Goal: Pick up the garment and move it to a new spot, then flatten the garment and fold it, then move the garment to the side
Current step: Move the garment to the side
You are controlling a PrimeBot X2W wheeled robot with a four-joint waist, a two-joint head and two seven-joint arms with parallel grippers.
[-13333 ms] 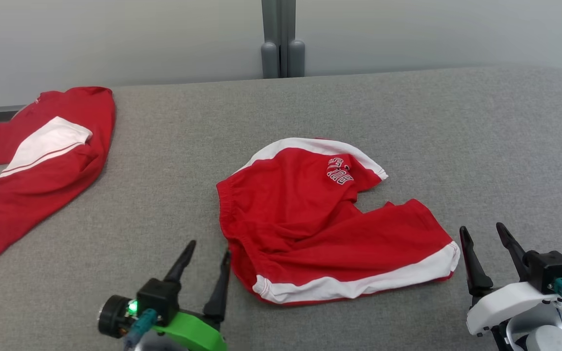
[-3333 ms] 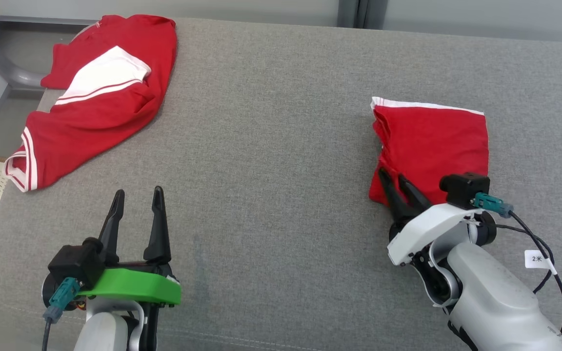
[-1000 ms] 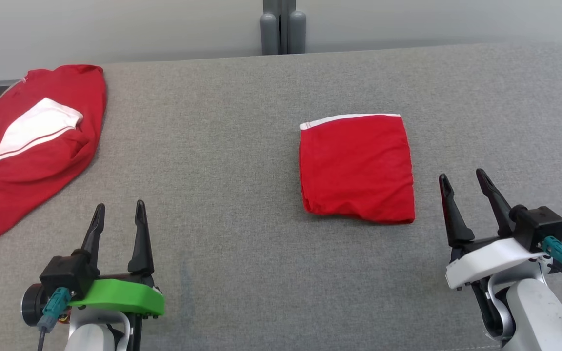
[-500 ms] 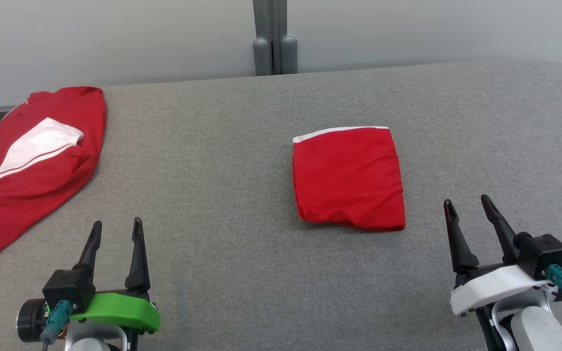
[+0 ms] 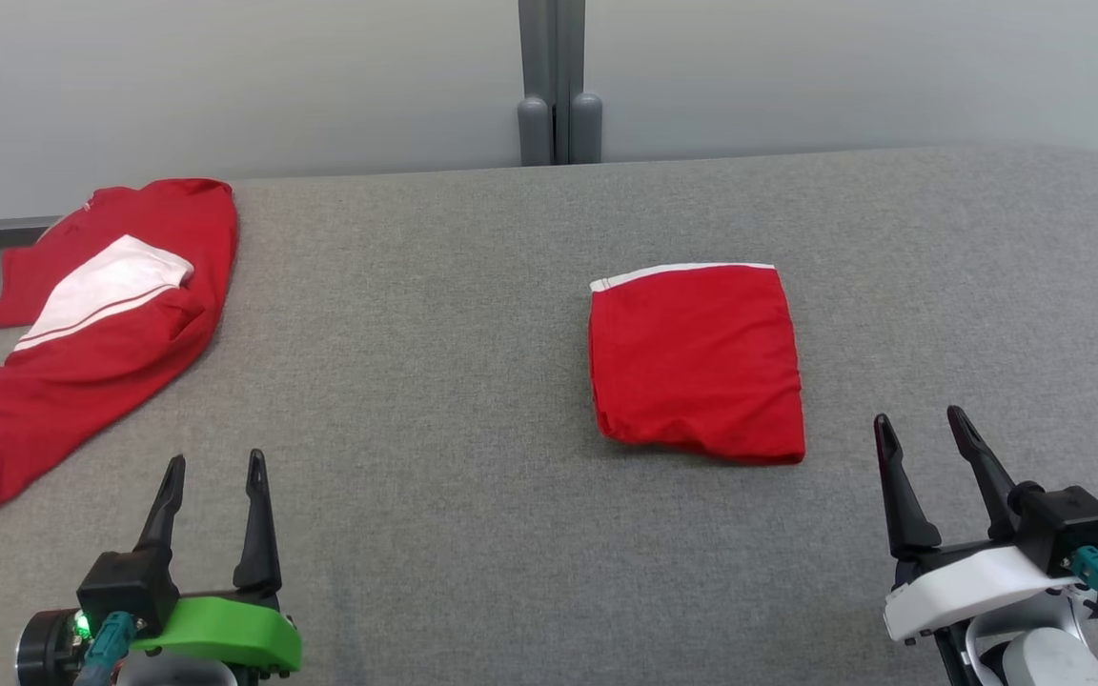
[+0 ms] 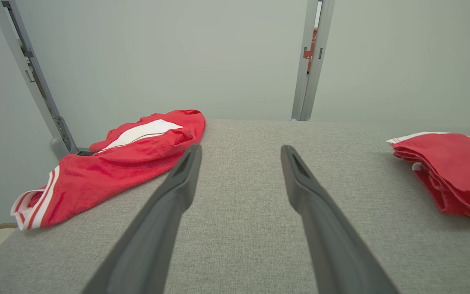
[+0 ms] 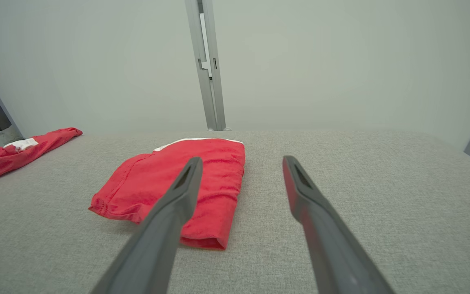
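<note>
L pincer [image 5: 214, 457] & R pincer [image 5: 919, 413] raised, jaws wide apart, empty, off garment [image 5: 697, 362]

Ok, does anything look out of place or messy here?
Only the second red garment at the far left: crumpled, unfolded, draped over the edge of the grey surface. The folded garment lies neat, right of centre.

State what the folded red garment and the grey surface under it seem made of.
Folded red garment: soft matte knit, likely cotton jersey; it creases limply, with stitched seams. Grey surface: woven upholstery-like fabric, matte; a heathered, grainy weave shows.
</note>
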